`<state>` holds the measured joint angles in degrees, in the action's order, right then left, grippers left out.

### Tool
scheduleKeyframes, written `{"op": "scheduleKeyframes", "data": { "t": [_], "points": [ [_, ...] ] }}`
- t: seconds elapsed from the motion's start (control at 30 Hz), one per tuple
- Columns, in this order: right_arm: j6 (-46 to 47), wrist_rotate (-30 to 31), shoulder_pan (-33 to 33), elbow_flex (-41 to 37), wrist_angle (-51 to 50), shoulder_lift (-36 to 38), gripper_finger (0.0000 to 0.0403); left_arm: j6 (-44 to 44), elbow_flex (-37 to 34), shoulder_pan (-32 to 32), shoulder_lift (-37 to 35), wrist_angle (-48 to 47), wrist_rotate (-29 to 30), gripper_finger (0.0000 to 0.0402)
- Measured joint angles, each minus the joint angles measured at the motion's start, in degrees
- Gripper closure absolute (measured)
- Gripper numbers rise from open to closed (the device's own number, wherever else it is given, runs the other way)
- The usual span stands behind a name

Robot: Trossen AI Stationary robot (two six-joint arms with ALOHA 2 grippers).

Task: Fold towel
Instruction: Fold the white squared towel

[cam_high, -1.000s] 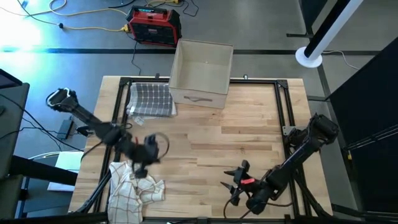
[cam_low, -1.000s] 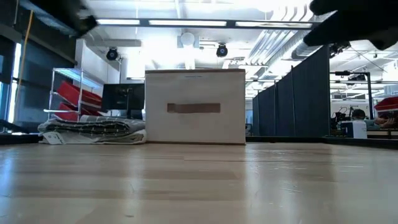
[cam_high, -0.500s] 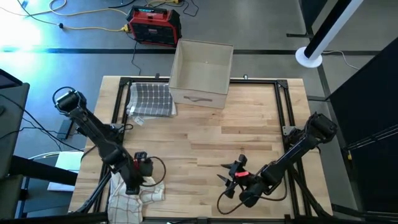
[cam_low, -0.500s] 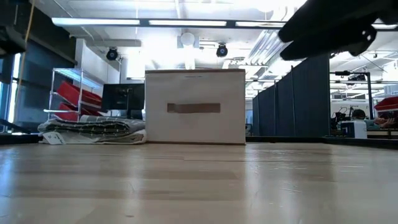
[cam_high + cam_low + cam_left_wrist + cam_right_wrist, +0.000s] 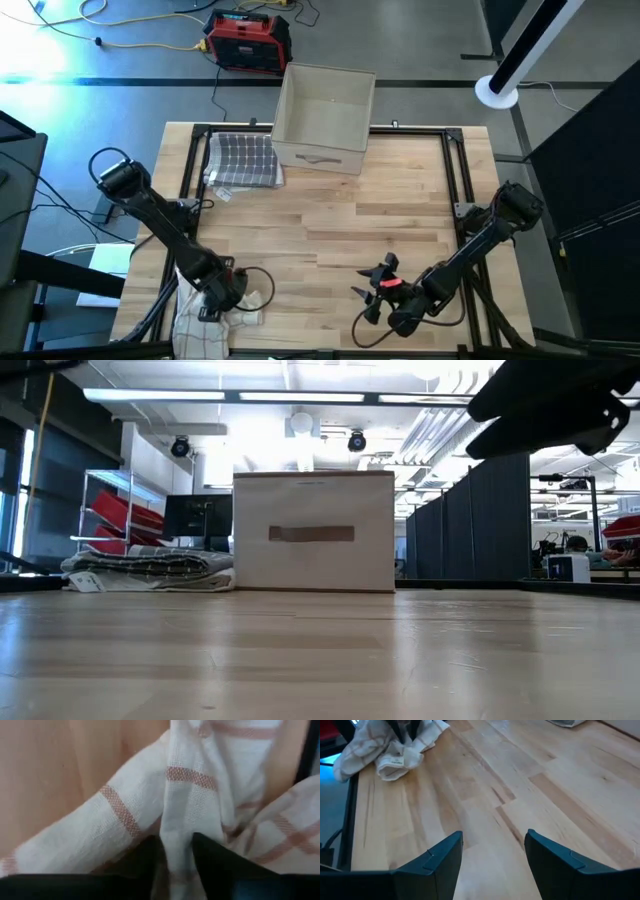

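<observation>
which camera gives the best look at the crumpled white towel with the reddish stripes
The left wrist view: the crumpled white towel with reddish stripes fills it, a fold between the left gripper fingers. The high view shows it bunched at the table's front-left corner. The right wrist view shows it farther off. The low view misses it.

Left gripper low at near-left table corner, jaws narrowly parted; right gripper hovering, jaws wide.

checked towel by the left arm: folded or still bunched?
Bunched. The checked towel lies in a crumpled heap at the table's near left corner; the left gripper has its jaws around a ridge of it.
</observation>
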<state>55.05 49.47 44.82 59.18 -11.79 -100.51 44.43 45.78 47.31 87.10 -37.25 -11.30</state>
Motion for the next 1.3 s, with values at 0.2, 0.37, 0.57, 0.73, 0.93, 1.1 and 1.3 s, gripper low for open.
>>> {"op": "scheduleKeyframes", "data": {
  "t": [0.2,0.37,0.57,0.73,0.93,1.1,1.3],
  "points": [
    [-0.04,0.04,0.02,0.0,-0.59,0.0,0.0204,-4.03,0.04,-2.83,1.67,6.35,5.7,0.039],
    [-0.04,1.01,0.0,0.0,-1.15,-0.02,0.0204,-12.62,3.41,-10.21,0.66,13.04,16.21,0.0399],
    [0.39,-1.35,0.2,0.0,-1.62,-0.02,0.0204,-30.98,10.94,-21.23,0.3,21.12,20.55,0.04],
    [3.44,-1.49,1.19,0.0,-1.25,-0.02,0.0204,-39.21,17.63,-29.41,0.3,22.4,24.23,0.0401],
    [8.25,0.23,4.68,0.0,-1.58,0.0,0.0204,-42.34,26.38,-34.41,-0.28,12.9,33.85,0.0401],
    [10.69,6.04,6.39,0.0,-2.97,0.02,0.0204,-45.05,33.48,-34.48,-1.78,12.25,33.59,0.0401],
    [10.54,12.15,6.56,0.0,-3.61,0.04,0.0204,-43.43,38.66,-33.07,-2.54,6.14,36.27,0.0401]
  ]
}}
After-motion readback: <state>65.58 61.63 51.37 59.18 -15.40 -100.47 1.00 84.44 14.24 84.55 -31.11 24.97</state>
